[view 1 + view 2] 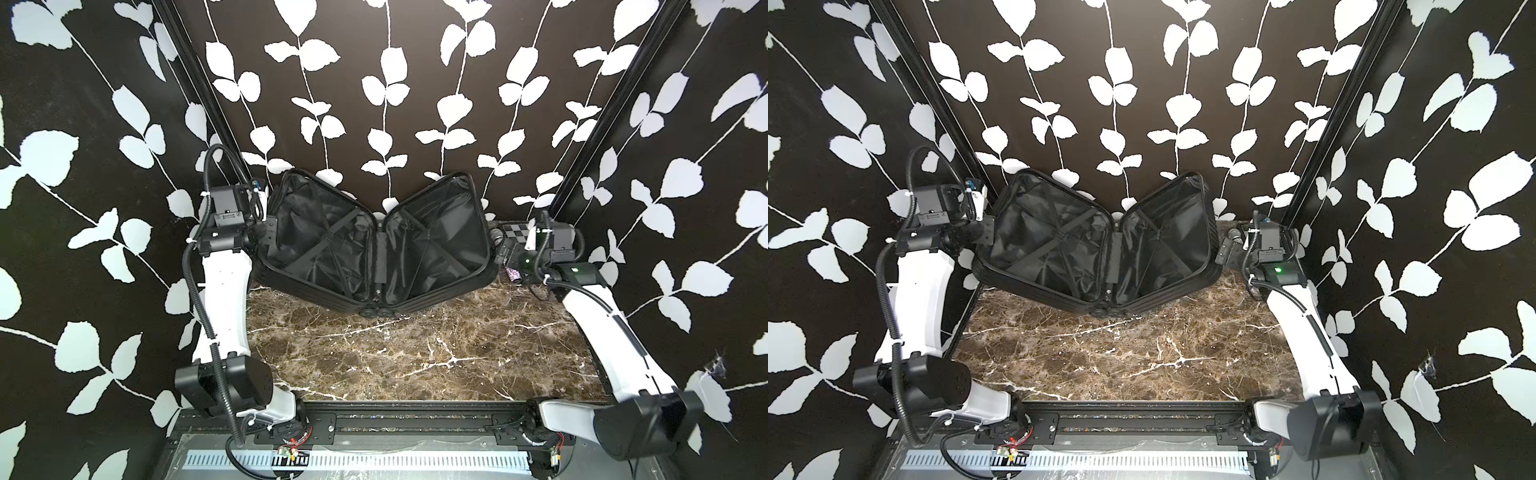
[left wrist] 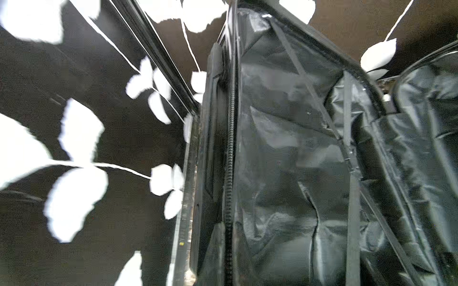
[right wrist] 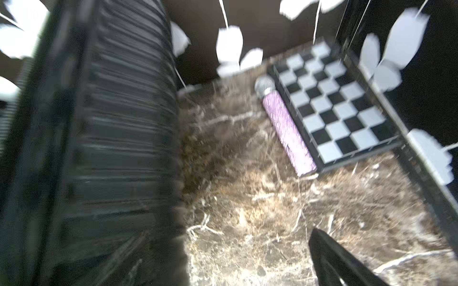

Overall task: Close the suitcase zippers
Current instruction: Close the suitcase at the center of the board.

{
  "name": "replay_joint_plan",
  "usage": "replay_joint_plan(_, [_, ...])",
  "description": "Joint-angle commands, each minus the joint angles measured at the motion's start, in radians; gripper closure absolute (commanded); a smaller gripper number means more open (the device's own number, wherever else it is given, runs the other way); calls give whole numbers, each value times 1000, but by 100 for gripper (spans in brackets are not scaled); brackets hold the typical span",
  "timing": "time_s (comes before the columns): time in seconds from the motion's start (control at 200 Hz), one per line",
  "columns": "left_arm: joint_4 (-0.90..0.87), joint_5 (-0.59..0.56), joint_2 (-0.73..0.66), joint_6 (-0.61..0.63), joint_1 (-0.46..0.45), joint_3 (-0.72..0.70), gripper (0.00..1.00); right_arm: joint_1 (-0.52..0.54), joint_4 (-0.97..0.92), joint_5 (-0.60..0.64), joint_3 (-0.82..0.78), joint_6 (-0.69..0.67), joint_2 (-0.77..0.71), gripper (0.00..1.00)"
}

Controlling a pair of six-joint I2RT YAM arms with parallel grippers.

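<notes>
The black suitcase (image 1: 316,249) stands open in a V on the marble table, lining facing forward, in both top views (image 1: 1038,249). My left gripper (image 1: 266,227) sits at the outer rim of its left half. In the left wrist view the zipper track (image 2: 230,148) runs straight up from between the shut fingers, which pinch that rim. My right gripper (image 1: 505,249) hangs beside the right half's ribbed shell (image 3: 111,138). It is open, with one dark finger (image 3: 347,262) showing over bare marble and nothing between the jaws. No zipper pulls can be made out.
A checkerboard (image 3: 332,104) lies in the back right corner, with a purple glitter microphone (image 3: 285,128) beside it, close to my right gripper. Leaf-patterned walls and black frame posts (image 1: 582,166) close in the sides and back. Marble table (image 1: 415,353) stretches in front of the case.
</notes>
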Motion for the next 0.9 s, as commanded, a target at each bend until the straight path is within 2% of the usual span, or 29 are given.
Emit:
replay_joint_plan(0.0, [-18,-56,-77,78,-74,117,100,9,21,-101,-25,-4,30,1])
replay_joint_plan(0.165, [-72,-130,-67,108,-207,194,100,10,61,-153,-69,-9,68,1])
replay_joint_plan(0.3, [-94,-270,-48,157,-364,243,100,13,117,-201,-122,4,144,1])
replay_joint_plan(0.46, [-138,-497,23,224,-587,347,100,28,198,-259,-157,18,249,14])
replay_joint_plan(0.595, [-140,-665,93,282,-742,420,100,50,246,-285,-171,28,308,24])
replay_joint_plan(0.895, [-29,-871,241,445,-1010,457,100,86,339,-344,-190,28,421,28])
